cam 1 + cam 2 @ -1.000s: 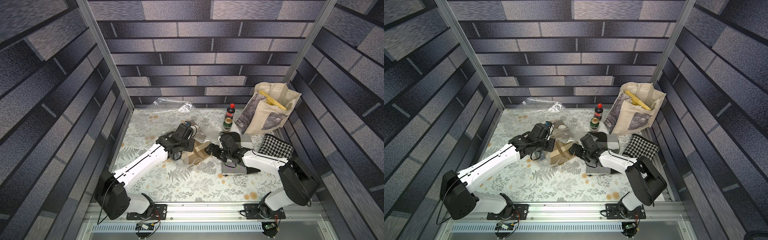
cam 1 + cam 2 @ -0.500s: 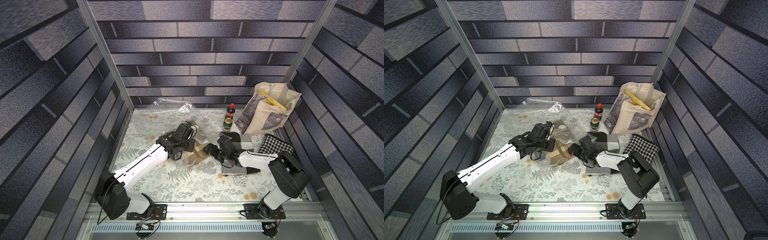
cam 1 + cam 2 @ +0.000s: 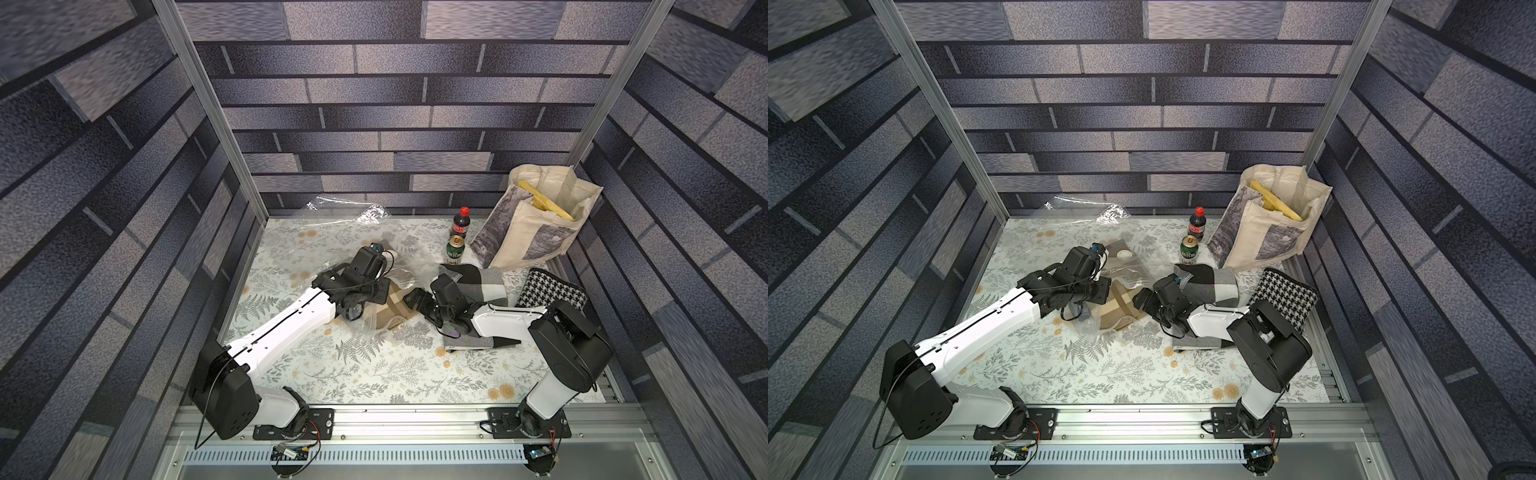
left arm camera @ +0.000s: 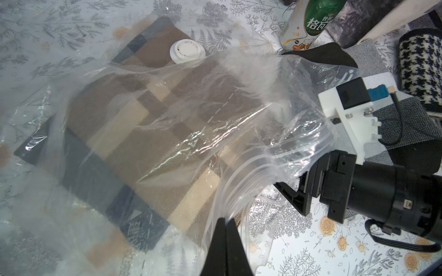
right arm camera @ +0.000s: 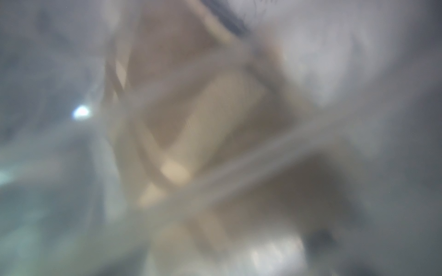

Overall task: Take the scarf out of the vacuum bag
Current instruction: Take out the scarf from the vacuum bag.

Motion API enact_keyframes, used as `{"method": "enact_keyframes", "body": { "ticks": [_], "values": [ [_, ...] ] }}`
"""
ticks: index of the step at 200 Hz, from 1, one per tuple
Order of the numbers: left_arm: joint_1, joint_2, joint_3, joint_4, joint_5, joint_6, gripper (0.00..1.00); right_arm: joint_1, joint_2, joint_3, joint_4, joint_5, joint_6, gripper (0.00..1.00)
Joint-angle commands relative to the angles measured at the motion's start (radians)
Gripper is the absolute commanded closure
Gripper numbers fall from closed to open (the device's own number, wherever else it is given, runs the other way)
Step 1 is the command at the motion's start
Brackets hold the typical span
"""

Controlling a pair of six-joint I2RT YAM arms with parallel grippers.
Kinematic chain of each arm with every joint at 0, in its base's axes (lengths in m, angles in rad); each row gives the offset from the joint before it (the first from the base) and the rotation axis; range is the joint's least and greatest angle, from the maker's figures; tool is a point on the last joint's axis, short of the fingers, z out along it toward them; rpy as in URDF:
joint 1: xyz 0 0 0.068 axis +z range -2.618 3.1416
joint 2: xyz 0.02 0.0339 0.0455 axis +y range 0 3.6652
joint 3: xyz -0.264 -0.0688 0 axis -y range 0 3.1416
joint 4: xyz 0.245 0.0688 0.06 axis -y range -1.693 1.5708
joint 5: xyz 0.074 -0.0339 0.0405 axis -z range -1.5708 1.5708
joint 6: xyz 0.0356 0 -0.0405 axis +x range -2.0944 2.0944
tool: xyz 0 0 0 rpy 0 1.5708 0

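left end effector [image 4: 225,225] pinches vacuum bag [image 4: 263,114] (right wrist view only blur).

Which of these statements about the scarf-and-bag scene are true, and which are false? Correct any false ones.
1. The scarf lies inside the vacuum bag. True.
2. The left end effector is open, clear of the bag. False: the left end effector is shut on the bag's edge.
3. The green can lies on its side. False: the green can stands upright near the bottle.
4. The tote bag holds something yellow. True.
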Motion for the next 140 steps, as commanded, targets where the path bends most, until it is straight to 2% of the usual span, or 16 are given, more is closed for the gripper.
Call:
{"method": "enact_keyframes", "body": {
  "ticks": [1,60,98,119,140],
  "values": [
    [-0.003,0.003,0.005,0.012,0.007,-0.005,1.0,0.015,0.055,-0.014,-0.009,0.036,0.07,0.0],
    [-0.002,0.003,0.006,0.014,0.006,-0.001,1.0,0.03,0.13,-0.107,0.252,0.029,0.261,0.0],
    [-0.002,0.005,0.007,0.014,0.007,0.0,1.0,0.037,0.221,-0.121,0.491,-0.015,0.337,0.07],
    [-0.001,0.005,0.006,0.01,0.006,0.002,1.0,0.045,0.19,-0.124,0.516,-0.012,0.335,0.13],
    [0.002,0.003,0.003,0.012,0.006,0.003,1.0,0.055,0.108,-0.117,0.434,-0.004,0.311,0.15]
  ]
}}
